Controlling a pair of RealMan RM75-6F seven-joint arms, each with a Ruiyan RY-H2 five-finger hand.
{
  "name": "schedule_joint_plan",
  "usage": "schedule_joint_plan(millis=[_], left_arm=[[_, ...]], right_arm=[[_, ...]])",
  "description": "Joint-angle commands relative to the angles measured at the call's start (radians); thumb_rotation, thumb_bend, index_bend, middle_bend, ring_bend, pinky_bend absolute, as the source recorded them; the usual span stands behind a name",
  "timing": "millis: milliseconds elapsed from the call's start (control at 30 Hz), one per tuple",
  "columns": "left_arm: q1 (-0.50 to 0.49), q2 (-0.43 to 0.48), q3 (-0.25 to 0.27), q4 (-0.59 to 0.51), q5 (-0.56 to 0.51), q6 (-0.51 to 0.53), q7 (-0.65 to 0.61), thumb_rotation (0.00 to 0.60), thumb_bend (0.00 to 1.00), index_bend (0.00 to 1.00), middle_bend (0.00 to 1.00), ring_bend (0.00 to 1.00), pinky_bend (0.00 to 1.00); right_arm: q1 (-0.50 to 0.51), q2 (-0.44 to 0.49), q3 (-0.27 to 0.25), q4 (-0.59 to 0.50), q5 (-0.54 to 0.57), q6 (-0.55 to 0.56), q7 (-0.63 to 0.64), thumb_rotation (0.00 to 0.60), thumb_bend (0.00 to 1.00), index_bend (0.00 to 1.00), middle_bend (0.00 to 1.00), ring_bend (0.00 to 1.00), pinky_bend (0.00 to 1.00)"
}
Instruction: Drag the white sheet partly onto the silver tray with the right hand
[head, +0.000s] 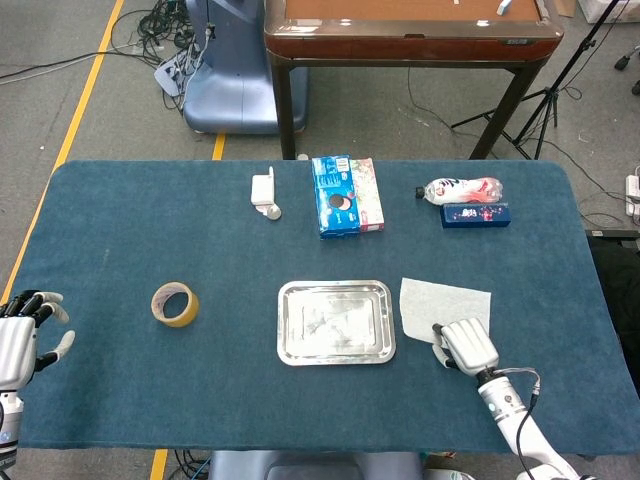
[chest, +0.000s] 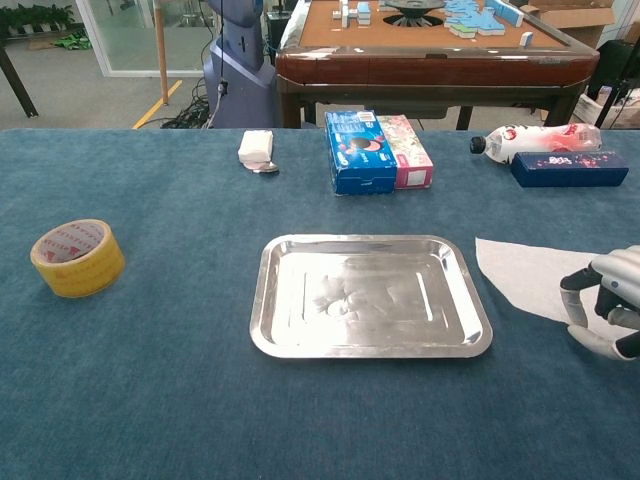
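The white sheet (head: 445, 303) (chest: 527, 273) lies flat on the blue cloth just right of the silver tray (head: 336, 350) (chest: 370, 345), with a narrow gap between them and no overlap. My right hand (head: 466, 346) (chest: 604, 314) sits on the sheet's near right corner, fingers curled down onto the paper and thumb low beside it. That corner is hidden under the hand. My left hand (head: 20, 334) hovers at the table's left edge with fingers spread and nothing in it.
A yellow tape roll (head: 174, 304) (chest: 78, 257) lies left of the tray. At the back stand a blue and pink box (head: 346, 195), a white small object (head: 264, 191), a bottle (head: 460, 187) and a dark blue box (head: 476, 214).
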Motion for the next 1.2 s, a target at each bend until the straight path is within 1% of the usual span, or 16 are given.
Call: schedule_joint_plan(millis=[33, 333, 567, 900, 1000, 1200], left_arm=[[0.0, 0.0, 0.0, 0.0, 0.0, 0.001, 0.001, 0.6, 0.25, 0.56, 0.36, 0.23, 0.32], [-0.001, 0.0, 0.001, -0.001, 0.0, -0.004, 0.0, 0.6, 0.25, 0.56, 0.36, 0.23, 0.32], [-0.001, 0.0, 0.0, -0.001, -0.002, -0.003, 0.002, 0.6, 0.25, 0.56, 0.36, 0.23, 0.32], [-0.001, 0.0, -0.001, 0.0, -0.005, -0.003, 0.003, 0.6, 0.25, 0.56, 0.36, 0.23, 0.32], [-0.001, -0.001, -0.001, 0.0, -0.005, -0.004, 0.005, 0.6, 0.25, 0.56, 0.36, 0.23, 0.32], [-0.001, -0.002, 0.0, -0.001, -0.003, -0.003, 0.01, 0.6, 0.25, 0.56, 0.36, 0.23, 0.32]], right_arm=[[0.0, 0.0, 0.0, -0.001, 0.001, -0.001, 0.0, 0.6, 0.71, 0.58, 1.0, 1.0, 1.0], [0.001, 0.004, 0.002, -0.008, 0.005, -0.002, 0.0, 0.6, 0.76, 0.58, 1.0, 1.0, 1.0], [0.001, 0.023, 0.009, -0.033, 0.003, 0.014, 0.001, 0.6, 0.77, 0.58, 1.0, 1.0, 1.0], [0.013, 0.105, 0.043, -0.147, -0.001, 0.047, -0.008, 0.6, 0.78, 0.58, 1.0, 1.0, 1.0], [0.022, 0.138, 0.051, -0.198, 0.001, 0.04, -0.016, 0.6, 0.78, 0.58, 1.0, 1.0, 1.0], [0.048, 0.176, 0.068, -0.262, 0.008, 0.016, -0.045, 0.6, 0.79, 0.58, 1.0, 1.0, 1.0]])
